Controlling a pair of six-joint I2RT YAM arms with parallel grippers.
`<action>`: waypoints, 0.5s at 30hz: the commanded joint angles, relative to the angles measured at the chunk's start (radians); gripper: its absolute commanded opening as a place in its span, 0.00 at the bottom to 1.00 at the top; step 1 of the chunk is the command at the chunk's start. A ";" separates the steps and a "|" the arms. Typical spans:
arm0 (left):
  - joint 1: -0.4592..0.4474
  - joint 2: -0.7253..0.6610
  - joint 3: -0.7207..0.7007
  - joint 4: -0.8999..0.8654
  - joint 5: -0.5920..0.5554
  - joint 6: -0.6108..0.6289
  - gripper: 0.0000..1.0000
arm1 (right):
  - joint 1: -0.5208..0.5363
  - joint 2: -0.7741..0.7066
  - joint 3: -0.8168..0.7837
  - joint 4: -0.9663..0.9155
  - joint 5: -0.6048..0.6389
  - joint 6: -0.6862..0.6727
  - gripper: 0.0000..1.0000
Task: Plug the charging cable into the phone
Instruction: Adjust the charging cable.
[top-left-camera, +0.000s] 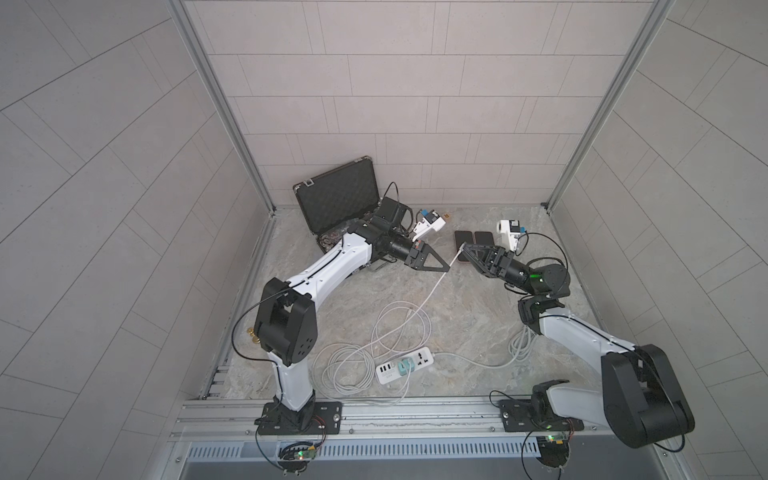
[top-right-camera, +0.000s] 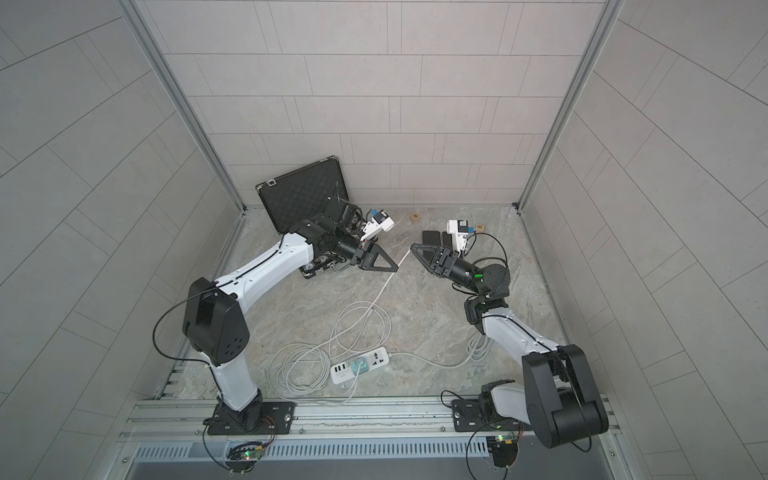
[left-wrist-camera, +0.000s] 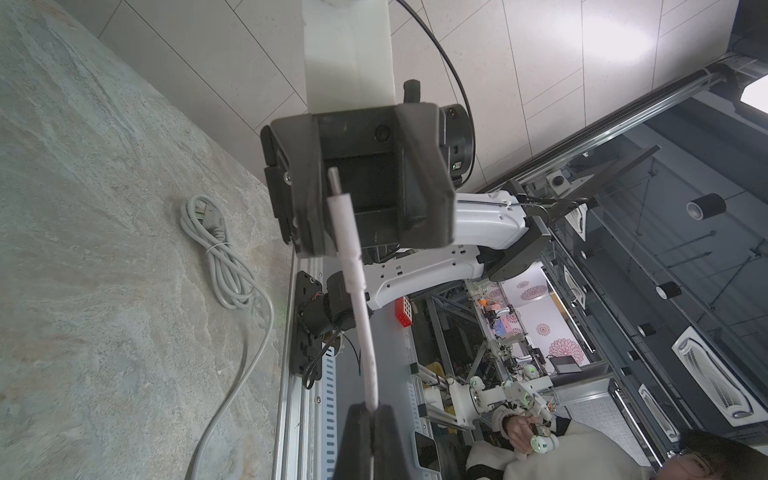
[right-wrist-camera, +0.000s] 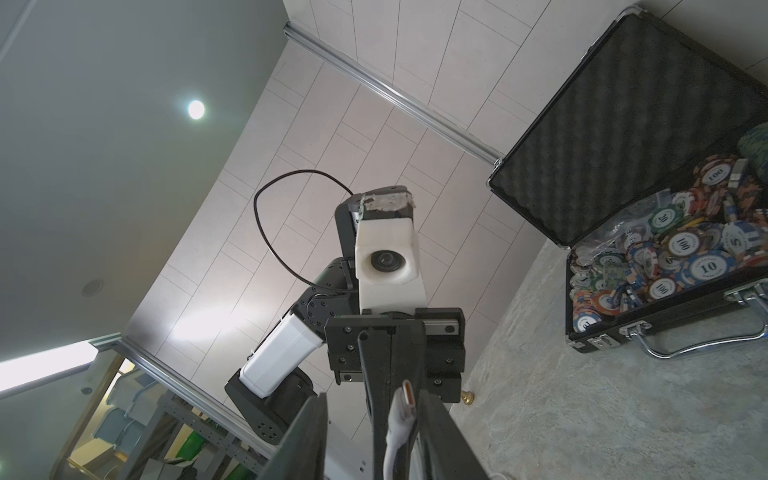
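On the table (top-left-camera: 457, 332) two phones are laid flat, just beyond the right gripper (top-left-camera: 462, 248), whose jaws are spread around what is offered, clamped tight, by the left gripper (top-left-camera: 447, 270): the charging cable (top-left-camera: 432, 289), gripped short of its plug (left-wrist-camera: 338, 199), seemingly so that end can be regrasped for insertion.

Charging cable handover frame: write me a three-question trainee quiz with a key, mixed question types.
1. True or false: the left gripper is shut on the white cable.
2. The open case holds: A tools, B poker chips, C fruit.
3. Is the plug seated in a phone yet?
Key: 1 true. 2 B. 3 No; it is in the air between the right gripper's parted jaws.
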 joint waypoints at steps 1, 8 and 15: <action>-0.009 -0.023 0.003 -0.016 0.012 0.017 0.05 | 0.003 0.022 0.033 0.108 -0.011 0.037 0.25; -0.009 -0.021 0.012 -0.008 0.002 -0.006 0.52 | 0.004 0.062 0.049 0.186 -0.020 0.074 0.01; -0.010 0.001 0.079 0.014 -0.028 -0.080 0.79 | 0.028 0.012 0.045 0.054 -0.030 -0.045 0.01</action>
